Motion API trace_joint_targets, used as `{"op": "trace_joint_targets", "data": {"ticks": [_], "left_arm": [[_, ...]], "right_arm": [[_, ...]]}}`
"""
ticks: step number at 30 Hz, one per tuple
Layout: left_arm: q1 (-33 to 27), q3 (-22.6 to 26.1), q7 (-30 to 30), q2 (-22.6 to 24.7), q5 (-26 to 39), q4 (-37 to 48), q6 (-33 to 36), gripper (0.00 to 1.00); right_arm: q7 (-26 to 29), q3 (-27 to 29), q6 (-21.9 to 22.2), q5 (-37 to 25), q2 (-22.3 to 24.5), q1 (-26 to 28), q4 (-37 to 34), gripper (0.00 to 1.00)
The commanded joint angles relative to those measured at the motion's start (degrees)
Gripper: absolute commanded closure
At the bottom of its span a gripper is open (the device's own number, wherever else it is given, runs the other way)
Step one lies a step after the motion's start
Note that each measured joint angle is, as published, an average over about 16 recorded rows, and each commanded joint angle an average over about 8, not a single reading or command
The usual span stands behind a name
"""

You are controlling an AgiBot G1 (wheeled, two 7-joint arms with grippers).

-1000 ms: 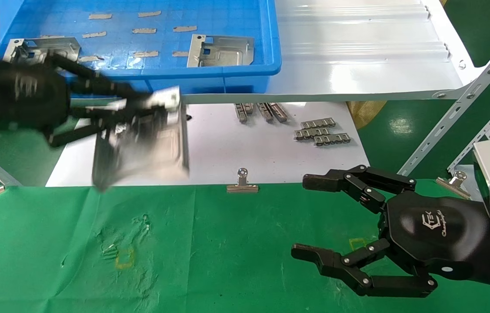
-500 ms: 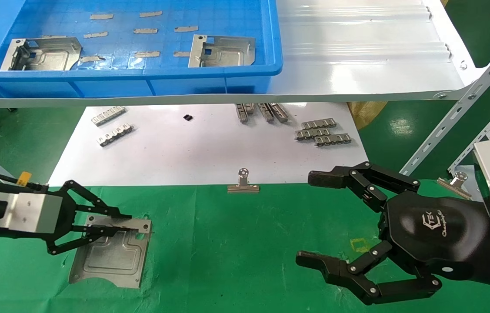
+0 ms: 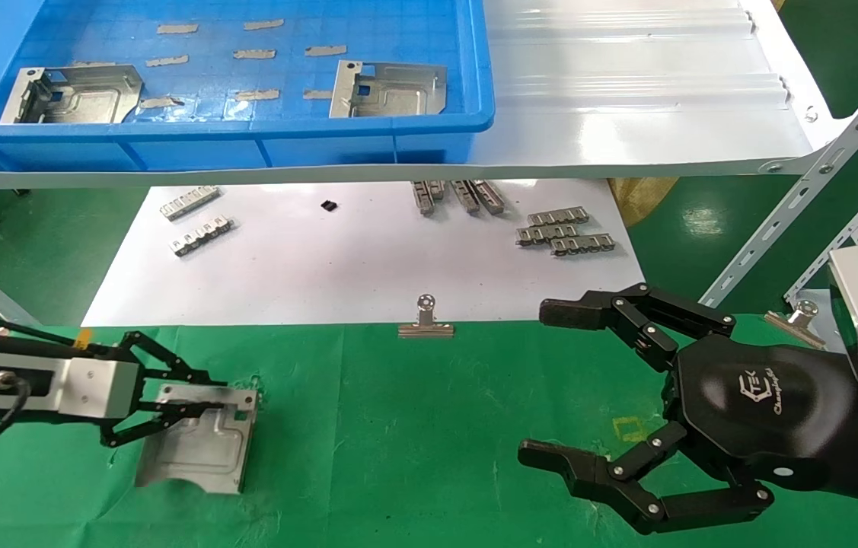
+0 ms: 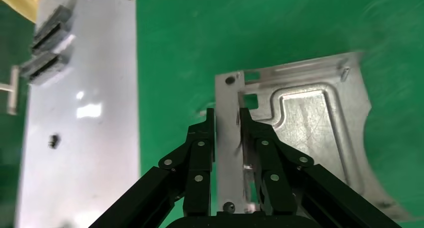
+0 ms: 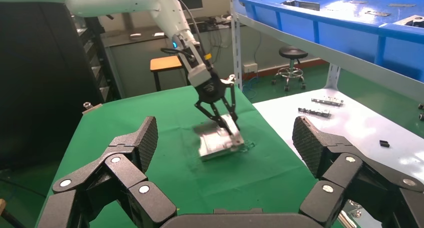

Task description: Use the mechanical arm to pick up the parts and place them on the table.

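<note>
Left tool (image 3: 183, 407) low over the near-left part of the green desk (image 3: 413, 426), fingers (image 4: 204, 138) pinched shut on the folded-up flange of a silver part (image 3: 196, 447) — one finger on each side of the flange in the left wrist view. Part tilted, flange edge raised in the grip, far curved edge down on or just above the cloth; contact there hard to tell. Right tool (image 3: 550, 388) over the near-right part of the desk, spread wide open and holding nothing, upper fingers near the cloth's far edge, lower fingers close to the near edge of the head view. Beyond the cloth, a white paper sheet (image 3: 368, 259) with small ridged metal strips — two (image 3: 196, 224) toward the left, a cluster (image 3: 566, 232) toward the right, more (image 3: 459, 194) partly under the shelf. Binder clip (image 3: 425, 320) at the seam between sheet and cloth, midway between the tools. Above the sheet, a white shelf (image 3: 626, 99) bearing a blue bin (image 3: 246, 137); inside the bin, two more parts, one (image 3: 74, 93) at its left end, one (image 3: 389, 89) toward its right, well apart.
</note>
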Motion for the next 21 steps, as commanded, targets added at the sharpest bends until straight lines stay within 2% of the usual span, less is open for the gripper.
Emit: {"op": "trace_joint_targets", "data": {"ticks": [1,6,14,21], "left_arm": [[0.43,-0.09,1.41,0.71,0.02,1.18,-1.29,0.00],[-0.54,0.15,-0.13,1.80,-0.08,4.52,1.32,0.00],[-1.69,-1.04,-11.81,1.65,-4.79,9.63,5.03,0.00],[0.22,-2.39,-16.40,1.13,-8.43,11.86,5.21,0.00]], "right_arm": [[0.00,0.00,0.00,0.00,0.00,0.00,0.00,0.00],[0.00,0.00,0.00,0.00,0.00,0.00,0.00,0.00],[0.00,0.00,0.00,0.00,0.00,0.00,0.00,0.00],[0.00,0.00,0.02,0.01,0.01,-0.01,-0.01,0.00]]}}
